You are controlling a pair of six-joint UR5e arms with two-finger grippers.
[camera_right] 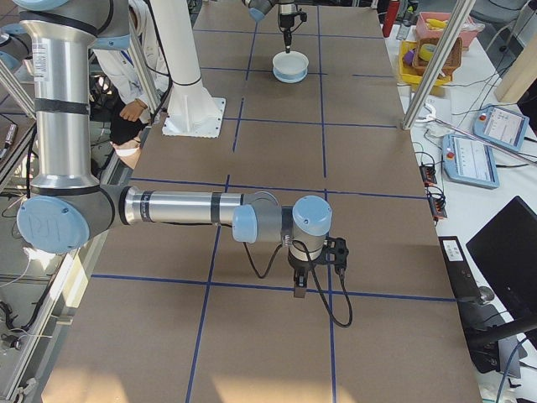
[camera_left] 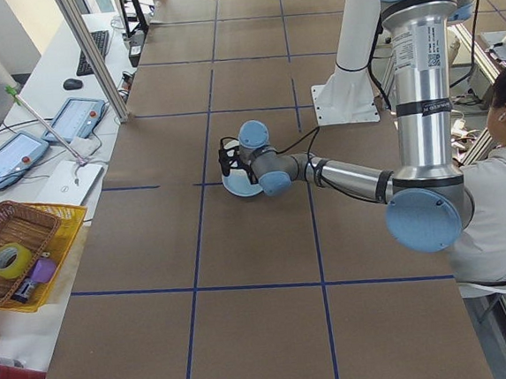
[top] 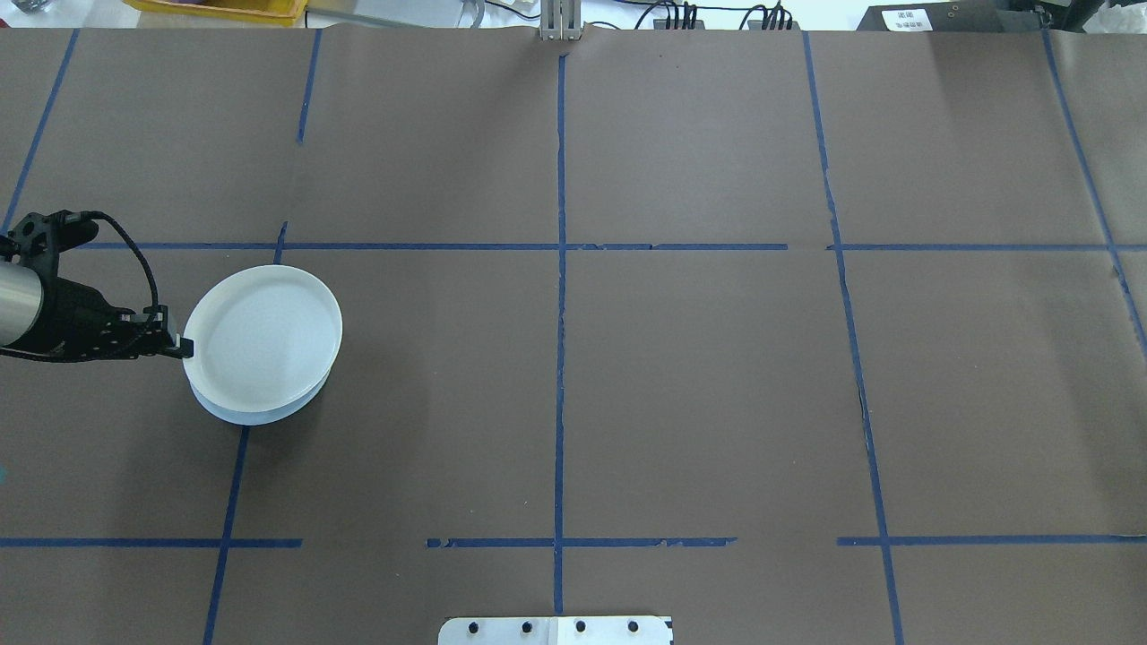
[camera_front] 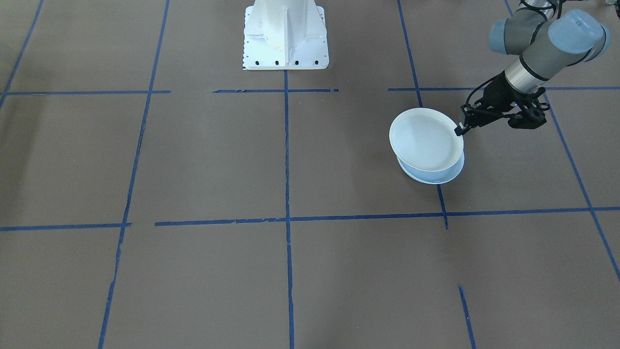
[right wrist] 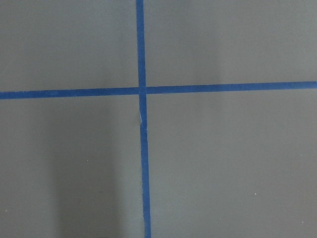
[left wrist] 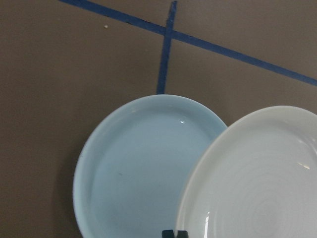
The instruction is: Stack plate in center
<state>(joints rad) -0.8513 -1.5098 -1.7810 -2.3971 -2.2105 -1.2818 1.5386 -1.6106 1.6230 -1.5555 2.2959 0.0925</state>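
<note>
Bright, even light overall; small glints on the white plate (left wrist: 257,178) beside a soft shadow at the blue plate's (left wrist: 133,168) left; sharp focus

Blue tape lines (top: 559,358) grid the brown table (top: 717,403); a wicker basket (camera_left: 9,242) holds a tape roll (camera_left: 9,260); two tablets (camera_left: 77,118) lie beside.
</note>
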